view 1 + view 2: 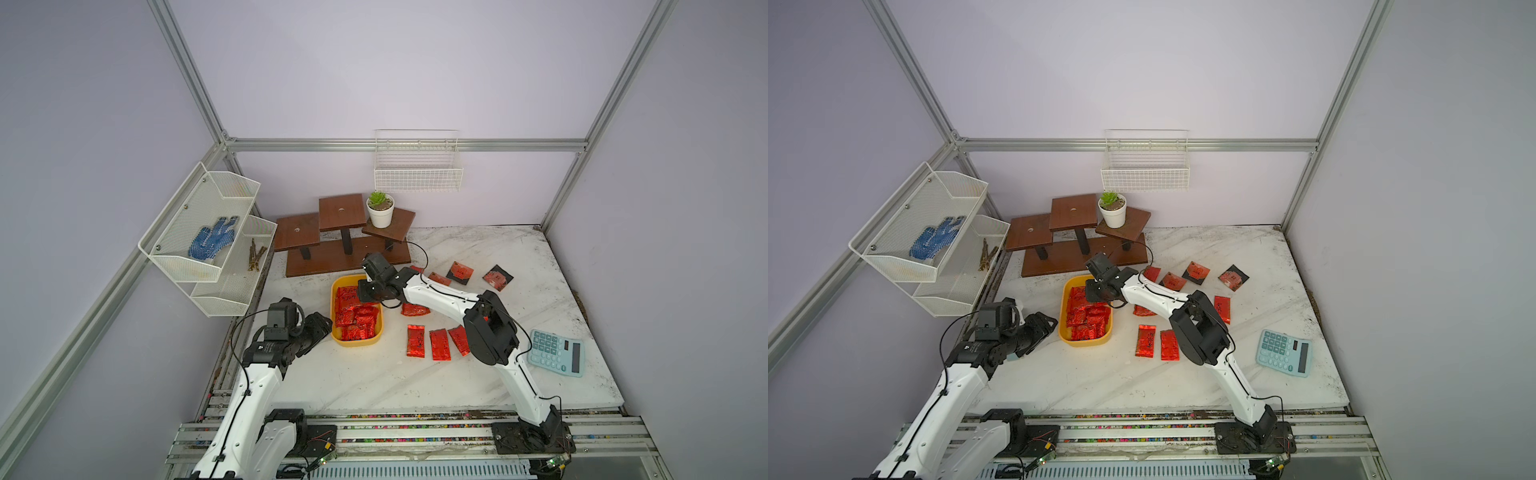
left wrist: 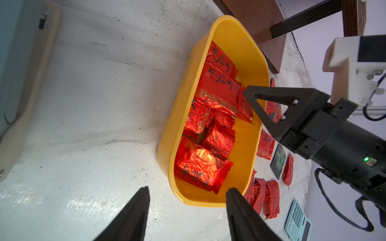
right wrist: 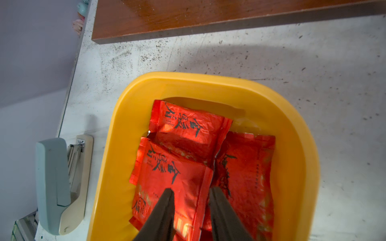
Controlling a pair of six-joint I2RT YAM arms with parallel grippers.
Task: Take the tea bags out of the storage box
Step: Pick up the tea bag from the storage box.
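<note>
The yellow storage box (image 1: 357,343) (image 1: 1086,341) lies left of the table's centre with several red foil tea bags (image 1: 353,316) (image 1: 1088,316) inside. My right gripper (image 1: 362,298) (image 3: 191,191) reaches down into its far half. Its jaws are open around the side edge of a red tea bag (image 3: 173,177), which looks tipped up in the left wrist view (image 2: 219,94). My left gripper (image 1: 320,328) (image 2: 188,188) stands open just outside the box's near-left end (image 2: 196,201), with nothing between its fingers. More red tea bags (image 1: 415,340) and two black packets (image 1: 459,272) lie on the table to the right.
A pale blue calculator (image 1: 557,352) lies near the right arm's elbow. A brown tiered wooden stand (image 1: 345,245) with a potted plant (image 1: 380,210) stands just behind the box. A grey stapler (image 3: 56,183) lies left of the box. White wire baskets (image 1: 208,237) hang on the walls.
</note>
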